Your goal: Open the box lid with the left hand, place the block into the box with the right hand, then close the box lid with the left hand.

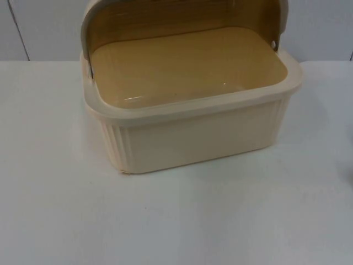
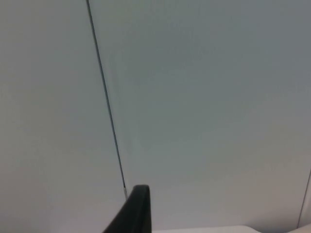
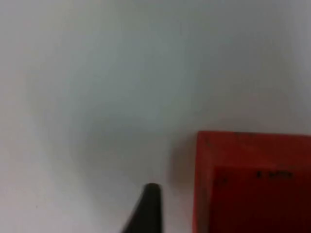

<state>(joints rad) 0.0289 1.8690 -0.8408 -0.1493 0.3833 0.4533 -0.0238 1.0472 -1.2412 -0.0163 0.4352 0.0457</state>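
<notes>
A cream ribbed box (image 1: 193, 135) stands on the white table toward the back, near the partition wall. Its lid (image 1: 165, 14) is swung up and back, and the tan inside floor (image 1: 187, 69) has nothing on it. A red block (image 3: 252, 184) lies on the table very close in front of my right gripper (image 3: 150, 208), just beside it and not held. My left gripper (image 2: 136, 213) is raised and faces the grey partition wall, away from the box.
The grey partition wall (image 1: 44, 27) with a thin dark seam (image 2: 104, 97) closes off the table behind the box. Bare white table top (image 1: 165, 221) stretches in front of and to both sides of the box.
</notes>
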